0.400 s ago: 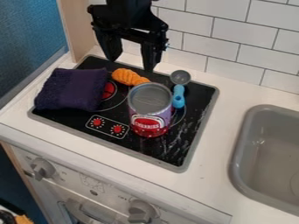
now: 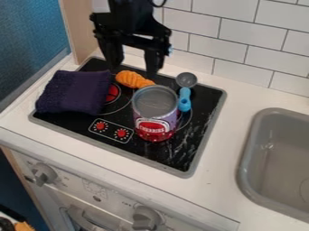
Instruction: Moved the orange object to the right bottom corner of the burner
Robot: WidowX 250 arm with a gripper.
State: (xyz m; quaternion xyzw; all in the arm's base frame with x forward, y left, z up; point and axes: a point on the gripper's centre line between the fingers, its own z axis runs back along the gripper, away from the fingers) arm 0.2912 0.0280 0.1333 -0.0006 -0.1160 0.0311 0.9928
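Gripper [image 2: 133,72] spread, empty, near orange toy [image 2: 133,79].
Probably light, firm, ridges grippy; pinch middle, avoid can [image 2: 155,113].

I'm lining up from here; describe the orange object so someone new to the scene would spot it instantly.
Find the black stovetop left of the gray sink. Near its back edge, between the folded dark purple cloth and the blue-handled scoop, just behind the can, lies a small, elongated, ridged piece. It's the only orange thing on the stovetop.

gripper [image 2: 133,72] open above burner [image 2: 196,155] | orange object [image 2: 133,79] behind can [image 2: 154,113] | cloth [image 2: 73,91] left
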